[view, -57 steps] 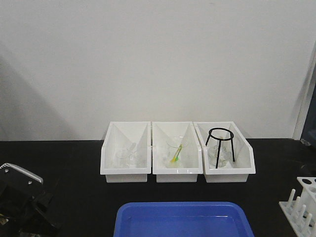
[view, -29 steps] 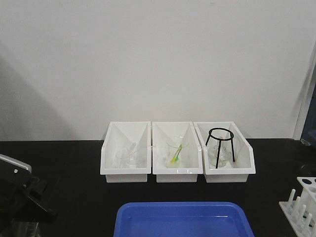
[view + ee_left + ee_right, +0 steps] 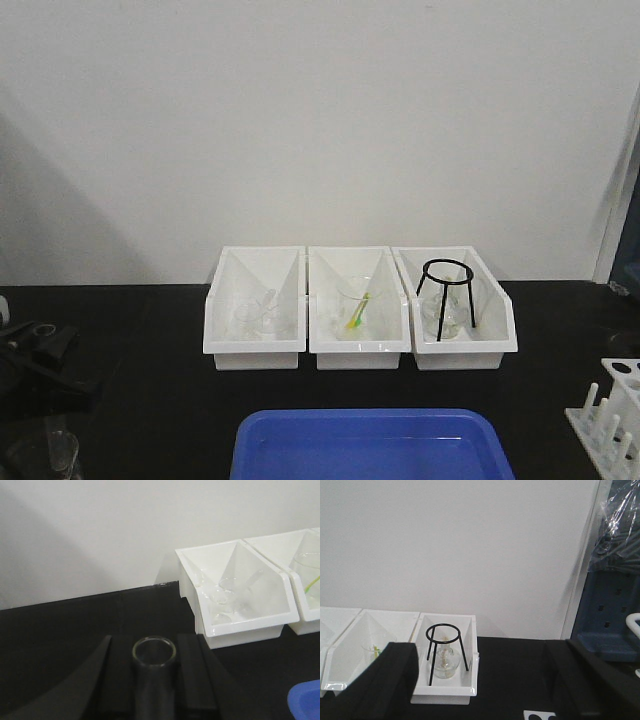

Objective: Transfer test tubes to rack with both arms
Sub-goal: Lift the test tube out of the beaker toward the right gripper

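The test tube (image 3: 154, 690) is pinched in my left gripper (image 3: 154, 642), low on the left. The rack (image 3: 610, 410) is well off to the right. My right gripper (image 3: 482, 680) is wide and empty. Glass is slippy; a bad hand-over could drop it.

Soft, diffuse light. The white wall (image 3: 320, 120) is bright, with a broad grey shadow across its left side. The black tabletop (image 3: 150, 400) swallows detail, and the dark left end effector (image 3: 154, 645) barely stands out against it. The white bins (image 3: 360, 345) look slightly washed out. All views are soft. The test tube (image 3: 150, 690) and the right end effector (image 3: 492, 680) blur close to the lens.
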Robot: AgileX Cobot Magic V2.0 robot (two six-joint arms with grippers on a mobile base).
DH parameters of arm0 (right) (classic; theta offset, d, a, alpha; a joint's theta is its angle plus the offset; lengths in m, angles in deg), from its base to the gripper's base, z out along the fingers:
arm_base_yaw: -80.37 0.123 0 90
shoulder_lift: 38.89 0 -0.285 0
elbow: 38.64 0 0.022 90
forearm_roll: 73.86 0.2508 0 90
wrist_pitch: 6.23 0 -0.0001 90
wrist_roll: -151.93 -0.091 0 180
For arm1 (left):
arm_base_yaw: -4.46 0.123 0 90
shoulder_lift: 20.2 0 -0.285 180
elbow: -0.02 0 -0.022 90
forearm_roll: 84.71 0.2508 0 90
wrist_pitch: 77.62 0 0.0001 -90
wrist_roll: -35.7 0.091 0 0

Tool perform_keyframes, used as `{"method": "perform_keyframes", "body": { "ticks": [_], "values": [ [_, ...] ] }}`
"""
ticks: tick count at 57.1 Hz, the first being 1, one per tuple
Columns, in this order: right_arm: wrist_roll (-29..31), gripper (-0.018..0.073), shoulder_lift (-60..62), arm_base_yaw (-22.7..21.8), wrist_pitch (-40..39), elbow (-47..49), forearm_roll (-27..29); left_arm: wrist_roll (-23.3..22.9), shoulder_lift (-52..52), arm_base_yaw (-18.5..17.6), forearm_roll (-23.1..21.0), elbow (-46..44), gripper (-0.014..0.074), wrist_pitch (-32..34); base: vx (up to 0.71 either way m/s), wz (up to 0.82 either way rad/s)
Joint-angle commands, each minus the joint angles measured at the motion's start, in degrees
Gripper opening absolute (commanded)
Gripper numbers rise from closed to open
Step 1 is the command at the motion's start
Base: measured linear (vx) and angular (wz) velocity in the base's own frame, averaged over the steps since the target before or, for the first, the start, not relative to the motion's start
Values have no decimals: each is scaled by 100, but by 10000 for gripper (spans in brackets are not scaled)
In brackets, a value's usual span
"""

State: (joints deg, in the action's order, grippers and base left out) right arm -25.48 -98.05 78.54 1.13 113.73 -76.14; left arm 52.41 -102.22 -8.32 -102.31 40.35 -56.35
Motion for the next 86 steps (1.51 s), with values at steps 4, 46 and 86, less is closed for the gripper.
{"method": "perform_keyframes", "body": {
  "ticks": [4, 46, 86],
  "values": [
    [22, 565, -116, -17, -368, 203, -14, -82, 293, -32, 20, -180, -20, 426, 0, 0],
    [183, 565, -584, 1075, -211, 203, 73, -87, 713, -735, 44, -1708, -20, -1048, 0, 0],
    [118, 565, -2366, 4114, -2019, 203, 89, -599, 202, -2447, 44, -1983, -20, -636, 0, 0]
  ]
}}
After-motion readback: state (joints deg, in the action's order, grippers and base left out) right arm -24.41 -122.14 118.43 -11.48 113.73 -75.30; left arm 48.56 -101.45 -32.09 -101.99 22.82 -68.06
